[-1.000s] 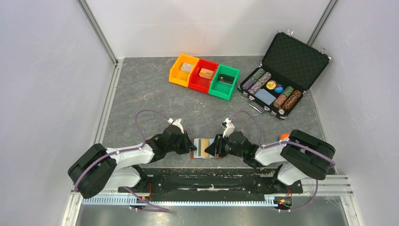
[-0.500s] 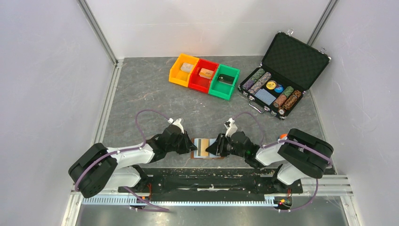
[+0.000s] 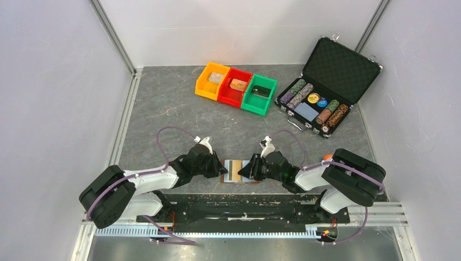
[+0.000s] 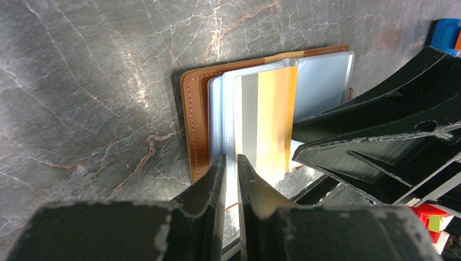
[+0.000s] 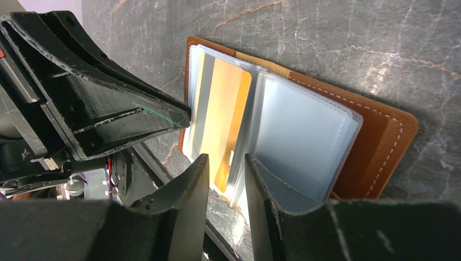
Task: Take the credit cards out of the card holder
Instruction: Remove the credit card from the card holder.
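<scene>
Card holder [image 3: 240, 182] lies spread open on the grey table [image 3: 179, 114], at the near edge, midway between the two arms. Brown leather is face down and the clear sleeve pages face up.

One credit card [image 3: 235, 169], gold with a grey stripe, is inside a clear sleeve on the holder's left part. In the left wrist view the credit card [image 4: 272, 119] sits just right of the left gripper [image 4: 231, 160]. The brown cover [image 4: 195, 125] sticks out on the gripper's other side.

The left gripper [image 3: 220, 169] comes in from the left. Its jaws are narrow, pinched on the edge of a clear sleeve page.

The right gripper [image 3: 243, 171] comes in from the right, tip to tip with the left one over the holder. In the right wrist view the right gripper [image 5: 227, 160] has its jaws partly apart, straddling the sleeve edge. The corner of the credit card [image 5: 225, 119] is in the gap. Cannot tell if the pads touch it. The empty sleeve and leather [image 5: 380, 136] lie beside it.

Well apart at the far side are an orange bin [image 3: 211, 80], a red bin [image 3: 235, 87] and a green bin [image 3: 259, 94]. An open black chip case [image 3: 340, 68] is at far right.
</scene>
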### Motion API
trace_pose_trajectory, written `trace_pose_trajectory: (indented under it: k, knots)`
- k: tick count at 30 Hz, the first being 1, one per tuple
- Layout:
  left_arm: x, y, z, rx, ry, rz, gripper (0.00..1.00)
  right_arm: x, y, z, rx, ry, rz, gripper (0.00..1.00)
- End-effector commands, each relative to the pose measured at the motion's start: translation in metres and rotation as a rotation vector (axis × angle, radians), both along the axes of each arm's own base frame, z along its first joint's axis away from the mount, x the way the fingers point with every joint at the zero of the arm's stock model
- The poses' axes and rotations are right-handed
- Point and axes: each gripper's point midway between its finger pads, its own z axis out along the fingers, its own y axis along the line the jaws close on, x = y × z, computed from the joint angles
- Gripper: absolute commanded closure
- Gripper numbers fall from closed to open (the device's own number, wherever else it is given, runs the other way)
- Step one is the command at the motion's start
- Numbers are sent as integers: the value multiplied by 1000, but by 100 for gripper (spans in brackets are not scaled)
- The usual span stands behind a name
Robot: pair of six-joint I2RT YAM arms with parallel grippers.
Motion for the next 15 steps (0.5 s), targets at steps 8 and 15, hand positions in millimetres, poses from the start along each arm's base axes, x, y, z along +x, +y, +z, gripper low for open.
trace_pose_trajectory:
  k: [8,15]
  knots:
    - [-9,11,-16,62,16,-31,81,10,8,2,-2,-33,4,72]
    - [-9,11,-16,65,17,-34,81,7,13,8,48,-53,32,78]
